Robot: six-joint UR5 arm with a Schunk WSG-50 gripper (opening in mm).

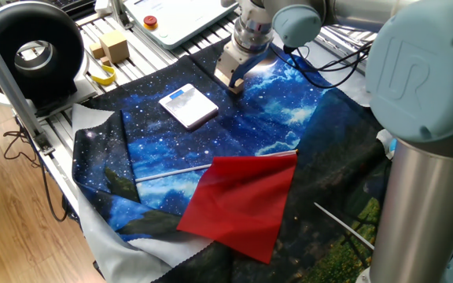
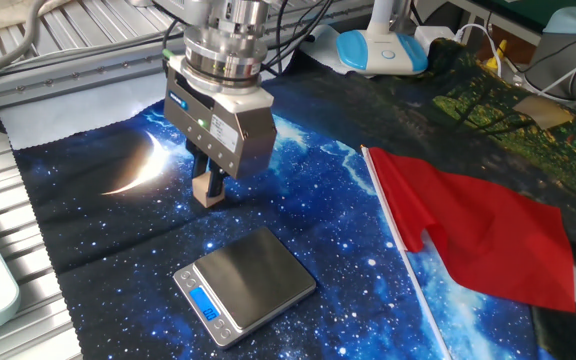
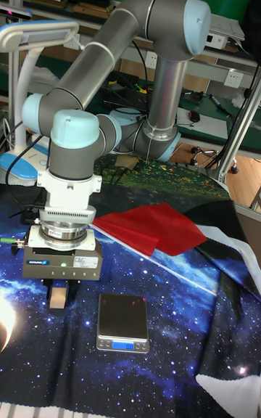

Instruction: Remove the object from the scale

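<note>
A: Where is the object (image 2: 208, 188) sitting?

B: Off the scale (image 2: 246, 283). In the other fixed view the small wooden cube is at about 11 o'clock from the scale, down at the starry blue cloth (image 2: 368, 250), and the plate is bare.

A: And the gripper (image 2: 211, 180)?

B: Its 2 fingers are closed around the object, pointing straight down, well apart from the scale. In the tall fixed view the cube (image 3: 56, 297) shows between the fingertips at 9 o'clock from the scale (image 3: 122, 323).

A: Anything else on the cloth?

B: A red cloth (image 2: 478, 235) at 3 o'clock, holding nothing
</note>
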